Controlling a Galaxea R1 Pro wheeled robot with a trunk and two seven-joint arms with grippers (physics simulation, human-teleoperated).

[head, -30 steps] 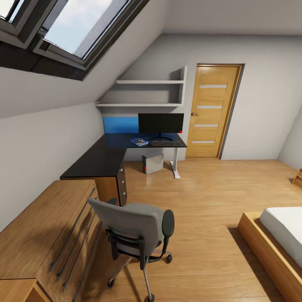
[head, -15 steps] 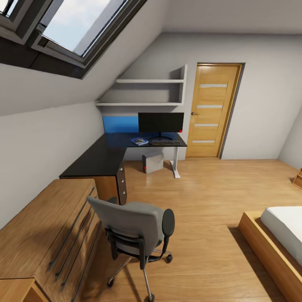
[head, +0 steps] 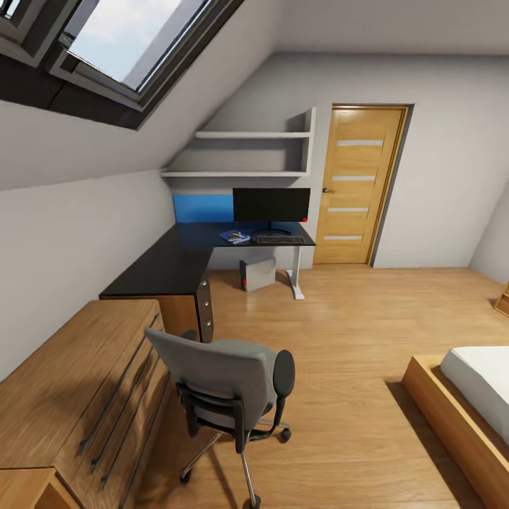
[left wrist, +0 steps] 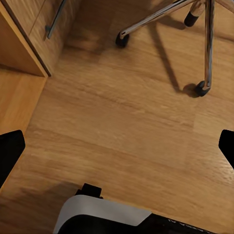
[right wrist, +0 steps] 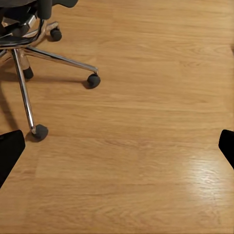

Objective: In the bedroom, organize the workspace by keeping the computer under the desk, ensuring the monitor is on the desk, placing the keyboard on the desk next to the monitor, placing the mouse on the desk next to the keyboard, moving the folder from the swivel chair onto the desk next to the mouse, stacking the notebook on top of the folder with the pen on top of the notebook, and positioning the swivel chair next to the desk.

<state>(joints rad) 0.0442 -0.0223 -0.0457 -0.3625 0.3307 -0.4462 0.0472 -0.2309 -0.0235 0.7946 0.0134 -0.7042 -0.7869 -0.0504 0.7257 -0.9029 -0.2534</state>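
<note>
The left hand (left wrist: 117,146) has its two fingers spread wide apart, their black tips (left wrist: 9,151) at the two edges of the left wrist view, and holds nothing; between them lies bare wood floor (left wrist: 122,122). The right hand (right wrist: 117,148) is spread just as wide and is likewise empty, over the floor, with the silver wheeled base of the swivel chair (head: 226,396) close by.

No writing or brand can be read anywhere.

From the left of the head view: a light wood cabinet (head: 63,396) with long bar handles runs along the sloped wall under a skylight (head: 120,35). Just beyond it begins the L-shaped desk (head: 162,265), its dark drawers facing the room. The swivel chair stands in front of the cabinet, its back toward the camera, well apart from the desk's far wing. On that far wing lies the blue folder (head: 235,237) with something small on top, too small to tell what. Next comes the keyboard (head: 281,240), in front of the monitor (head: 271,205), which stands on the desk against the blue back panel (head: 203,209). The computer (head: 257,273) sits on the floor under the desk. The mouse cannot be made out.

Right of the desk is the oak door (head: 359,187). A broad stretch of open floor runs from the chair to the desk and door. A bed (head: 466,403) edges in at the far right.
</note>
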